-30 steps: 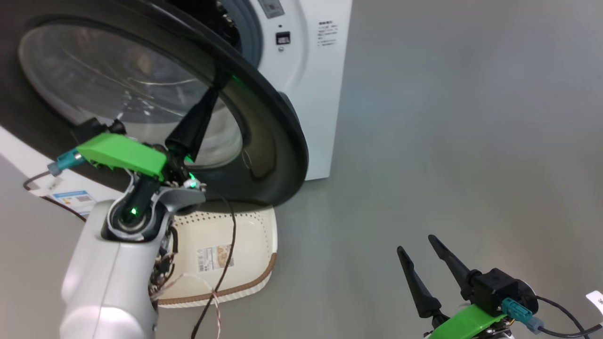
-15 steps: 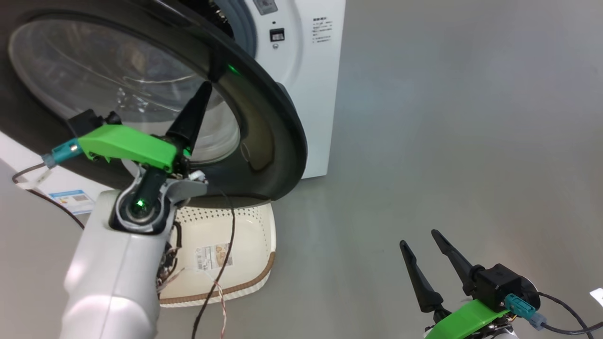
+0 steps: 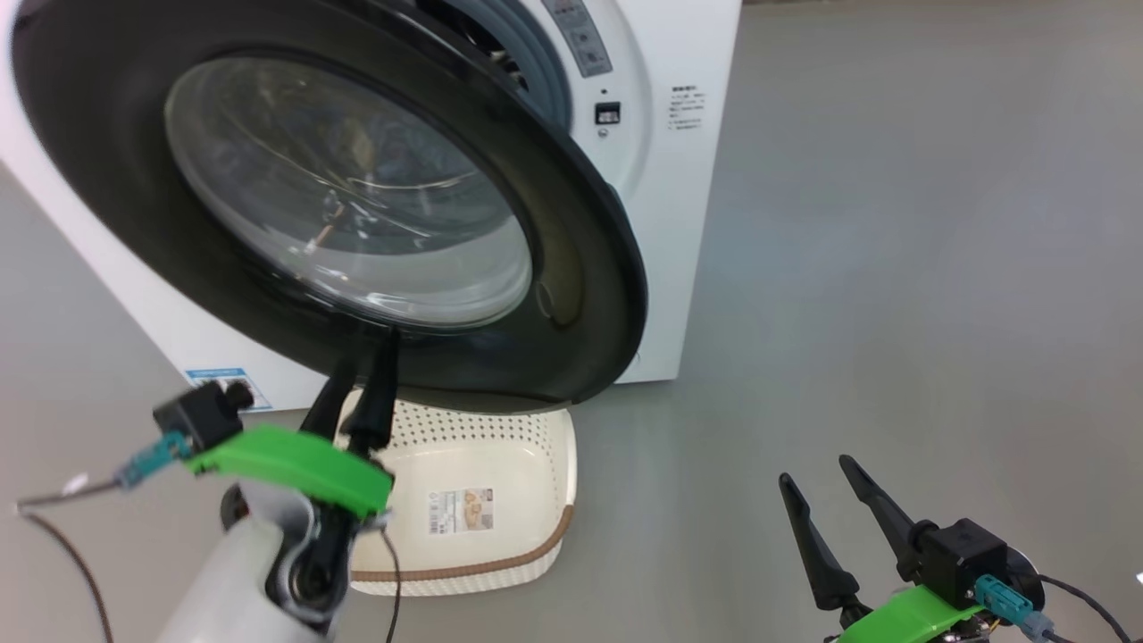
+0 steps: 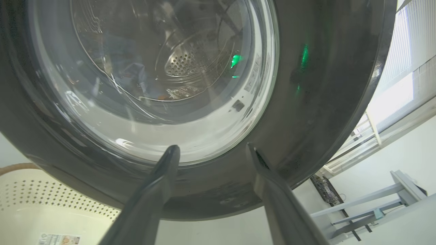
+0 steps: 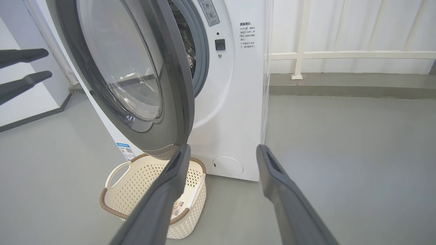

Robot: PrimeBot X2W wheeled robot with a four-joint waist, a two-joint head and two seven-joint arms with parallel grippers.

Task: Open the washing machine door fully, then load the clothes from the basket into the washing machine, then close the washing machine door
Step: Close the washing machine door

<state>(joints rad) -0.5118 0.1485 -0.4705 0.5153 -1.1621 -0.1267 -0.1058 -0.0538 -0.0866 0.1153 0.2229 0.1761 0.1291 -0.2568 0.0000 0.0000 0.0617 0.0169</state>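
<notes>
The washing machine door (image 3: 357,196) is standing partly swung out from the washing machine (image 3: 661,223). Its free edge is hanging well off the white front, so the grey gasket (image 3: 536,62) is showing in the gap. Judging by that angle, it is waiting to be pushed shut rather than pulled wider. Through the bulging glass, the left wrist view is showing what looks like blue cloth, the clothes (image 4: 136,73), lying low in the steel drum (image 4: 177,63). The basket (image 3: 554,446) is sitting on the floor (image 3: 848,268) right under the door's lower edge with nothing but its label showing on its bottom, which suggests the loading is done. The left gripper (image 4: 212,147) is just below and in front of the door's lower black rim, fingers spread wide and gripping nothing; whether they are touching the rim I cannot tell. It is drawing back and down, away from the door. The right gripper (image 3: 814,468) is hanging wide open and empty well off to the right above the floor, likely parked there to be keeping out of the door's swing.
</notes>
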